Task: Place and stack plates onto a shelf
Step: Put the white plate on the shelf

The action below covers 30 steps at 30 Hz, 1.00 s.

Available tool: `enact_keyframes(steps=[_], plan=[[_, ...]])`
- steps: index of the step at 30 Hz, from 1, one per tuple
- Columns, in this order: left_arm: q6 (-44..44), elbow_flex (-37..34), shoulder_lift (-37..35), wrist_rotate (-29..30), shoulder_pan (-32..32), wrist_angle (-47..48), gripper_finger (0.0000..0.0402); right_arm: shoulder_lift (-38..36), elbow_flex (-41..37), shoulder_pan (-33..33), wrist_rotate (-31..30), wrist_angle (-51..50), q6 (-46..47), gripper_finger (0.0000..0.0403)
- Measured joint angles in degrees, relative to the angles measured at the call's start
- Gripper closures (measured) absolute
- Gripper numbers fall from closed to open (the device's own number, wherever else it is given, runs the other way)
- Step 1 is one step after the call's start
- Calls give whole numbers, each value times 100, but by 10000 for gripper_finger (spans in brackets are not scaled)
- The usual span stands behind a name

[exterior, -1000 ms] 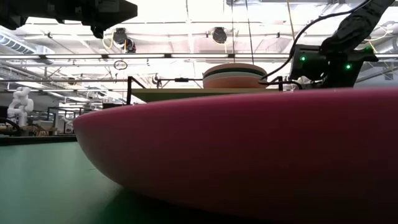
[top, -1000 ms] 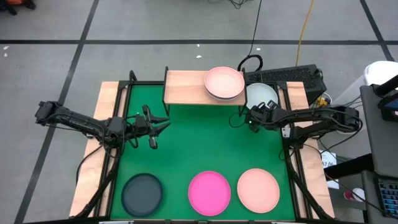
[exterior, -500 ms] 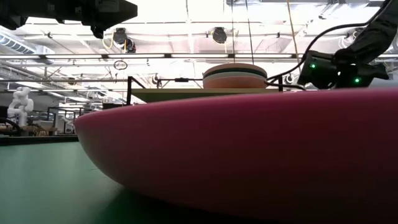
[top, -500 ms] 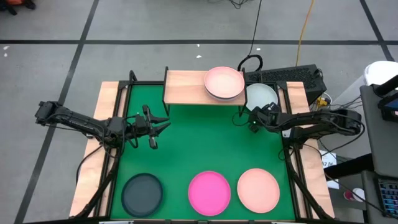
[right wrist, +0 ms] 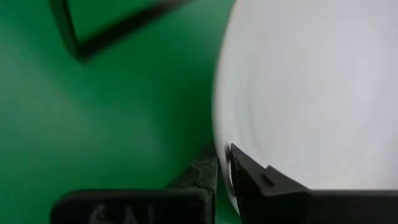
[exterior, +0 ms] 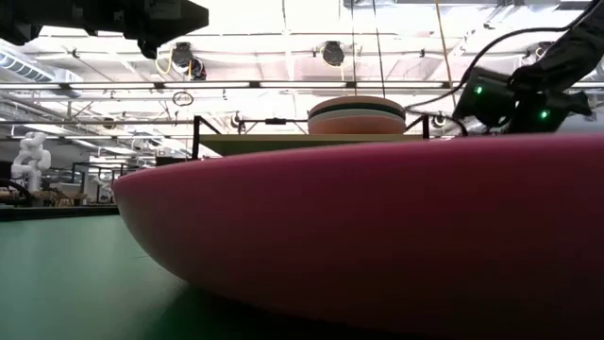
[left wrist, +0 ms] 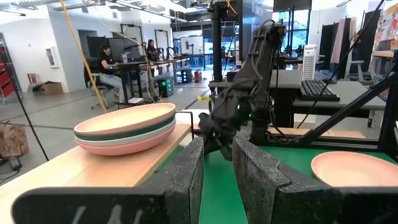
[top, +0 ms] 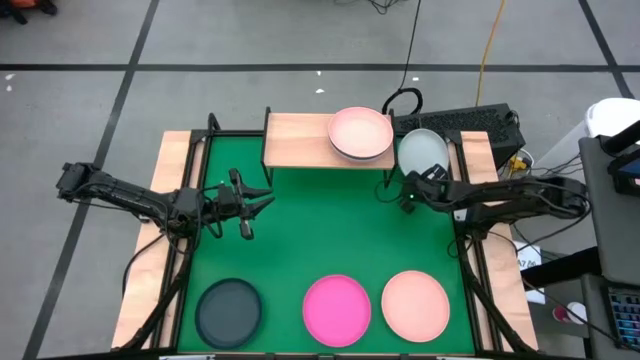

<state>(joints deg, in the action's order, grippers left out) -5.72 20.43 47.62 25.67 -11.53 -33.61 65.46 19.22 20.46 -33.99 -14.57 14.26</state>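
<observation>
Left end effector (top: pixel 258 201) hangs over the left half of the green mat (top: pixel 330 230), fingers spread, nothing between them, pointing toward the middle of the desk. In the left wrist view its two dark fingers (left wrist: pixel 186 180) stand apart with a gap.

Dark grey plate (top: pixel 229 311) lies flat on the mat at the near left. Magenta plate (top: pixel 337 310) just right of it, near centre; it fills most of the low view. Peach plate (top: pixel 415 305) lies next, near right, close to the magenta one but apart.

Shelf (top: pixel 300 140) stands at the far edge of the mat. Its left part is bare; a stack of plates (top: pixel 361 134) sits on its right end, pink on top, with a dark band visible in the stack from the left wrist view.

Right end effector (top: pixel 411 190) is just right of the shelf, pinching the rim of a white plate (top: pixel 422 152). Right wrist view shows one finger (right wrist: pixel 261 183) on the plate's inner face and the other under the rim. The plate is beside the shelf's right end, not on it.
</observation>
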Motion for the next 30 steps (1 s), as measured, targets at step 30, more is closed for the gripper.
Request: enact_keyframes(steps=[30], plan=[[7,0,0,13,185,155,309,-3055,777,-259,740,2012,-944,402]])
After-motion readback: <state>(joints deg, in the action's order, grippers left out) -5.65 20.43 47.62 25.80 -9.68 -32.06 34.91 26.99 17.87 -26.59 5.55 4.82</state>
